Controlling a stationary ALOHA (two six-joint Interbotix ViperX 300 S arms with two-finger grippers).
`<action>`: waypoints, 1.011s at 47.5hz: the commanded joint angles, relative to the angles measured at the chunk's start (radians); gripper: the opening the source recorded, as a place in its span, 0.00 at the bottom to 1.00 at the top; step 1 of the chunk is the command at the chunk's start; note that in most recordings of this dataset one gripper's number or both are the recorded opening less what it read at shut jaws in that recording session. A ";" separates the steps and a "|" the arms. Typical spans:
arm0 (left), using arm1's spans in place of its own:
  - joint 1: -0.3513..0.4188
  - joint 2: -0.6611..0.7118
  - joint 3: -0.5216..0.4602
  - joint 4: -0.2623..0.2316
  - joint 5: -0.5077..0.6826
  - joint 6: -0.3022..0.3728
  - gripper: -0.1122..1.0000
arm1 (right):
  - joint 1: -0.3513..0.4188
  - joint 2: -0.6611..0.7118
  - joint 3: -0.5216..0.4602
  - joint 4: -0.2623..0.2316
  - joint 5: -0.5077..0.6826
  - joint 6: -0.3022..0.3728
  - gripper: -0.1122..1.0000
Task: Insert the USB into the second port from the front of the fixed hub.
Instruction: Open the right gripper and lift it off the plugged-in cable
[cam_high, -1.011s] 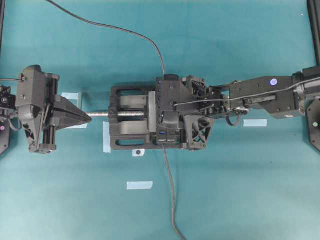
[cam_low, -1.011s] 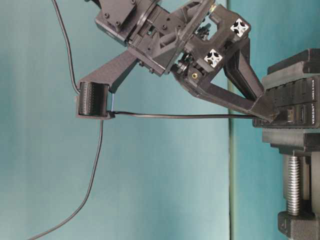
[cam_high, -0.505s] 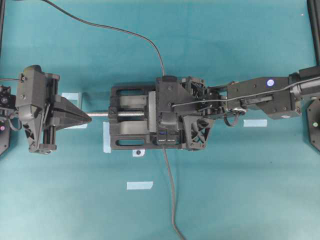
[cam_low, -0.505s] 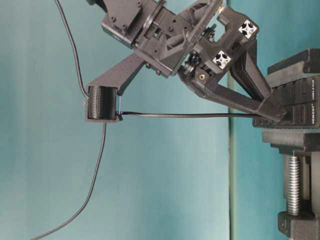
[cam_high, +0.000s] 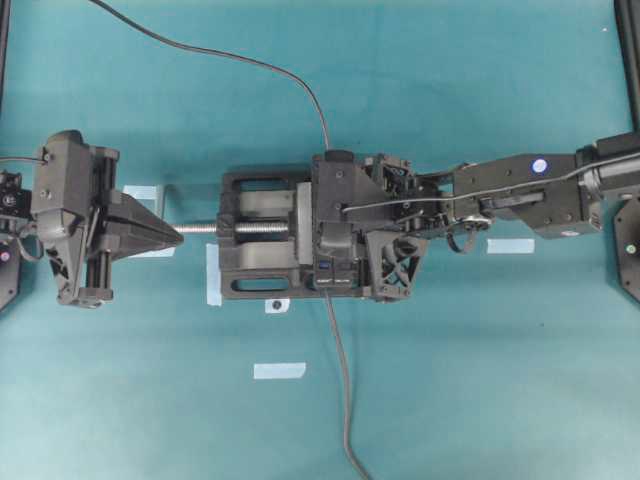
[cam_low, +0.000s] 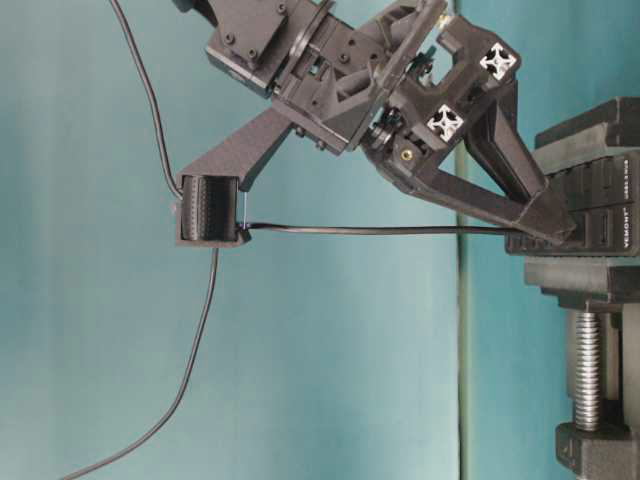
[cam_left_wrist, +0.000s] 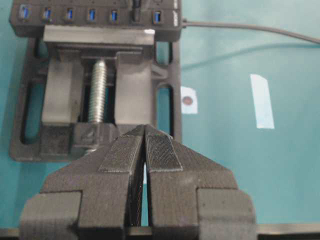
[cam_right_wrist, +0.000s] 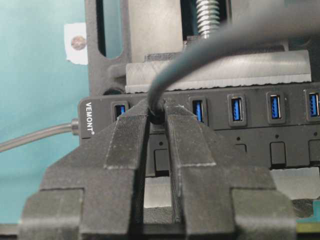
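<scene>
My left gripper (cam_high: 172, 234) sits well to the left of the vise (cam_high: 262, 247), its fingers pressed together on nothing, tips pointed along the silver screw (cam_high: 212, 228). I judge it is parked there to stay out of the way, since the wrist view from that side shows its fingers clear of the whole row of ports.

The vise clamps the fixed hub (cam_right_wrist: 280, 117) so that the strip cannot slide when a plug is pushed into it; the hub lies across the vise's right-hand jaw, blue ports facing up, buttons (cam_right_wrist: 276, 150) alongside, and its own lead (cam_high: 340, 380) runs off from its near end.

Right of the vise, my right gripper (cam_right_wrist: 158, 116) is clenched on the USB (cam_right_wrist: 158, 114), pinching the plug just where the cable (cam_low: 370, 231) leaves it. Gripping that low keeps the plug stiff and lets me steer it. The tips are right down on the hub, over the second port from the end marked VEMONT, with the first port (cam_right_wrist: 119, 110) showing on one side of my fingers and the third (cam_right_wrist: 198, 110) on the other. My fingers hide the plug's mouth, so I cannot tell how deep it sits. The cable rises from the plug and runs loosely past the camera mount on my wrist
</scene>
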 joint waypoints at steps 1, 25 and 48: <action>-0.002 -0.002 -0.020 0.002 -0.009 0.000 0.10 | 0.012 0.003 0.002 0.002 0.005 0.012 0.16; -0.002 -0.002 -0.017 0.002 -0.009 0.000 0.10 | 0.012 -0.009 -0.002 0.002 -0.049 0.011 0.33; -0.002 -0.002 -0.017 0.003 -0.009 -0.002 0.10 | 0.012 -0.021 -0.003 0.000 -0.032 0.014 0.86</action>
